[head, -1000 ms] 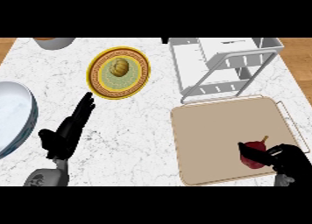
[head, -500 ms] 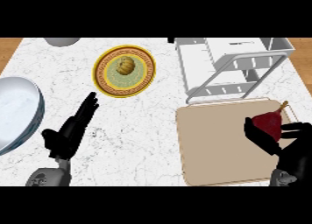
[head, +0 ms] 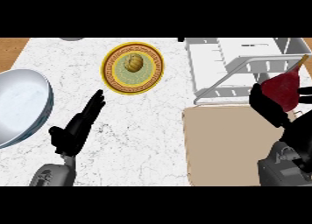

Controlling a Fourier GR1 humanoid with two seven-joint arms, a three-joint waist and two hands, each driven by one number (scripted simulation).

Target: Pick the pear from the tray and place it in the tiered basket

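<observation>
Moved: since half a second ago the right hand (head: pixel 275 109) has carried the pear (head: pixel 283 89) farther off, from over the tray (head: pixel 217 144) up to the near edge of the tiered basket (head: pixel 242 65). The whole view has slid too, so the basket sits farther right now.
Left hand: the left hand (head: pixel 73 131) rests near the left, fingers straight and up, holding nothing.
Tray: the tan tray lies near, on the right, just this side of the basket. No fruit shows on it.
Right hand: its fingers are curled round the dark red pear, with the thumb on the pear's left side.
Pear: it is up in the right hand, at the basket's near right corner. Its long way runs from near to far, with the stem (head: pixel 302 61) pointing away and a bit right.
Next move: the basket's open part lies farther off and to the left of the pear, so I think the right hand, the closer one, must go that way.
Far left: a big grey bowl (head: pixel 16 105), and a yellow-rimmed plate (head: pixel 134 68) with a small round brown food.
</observation>
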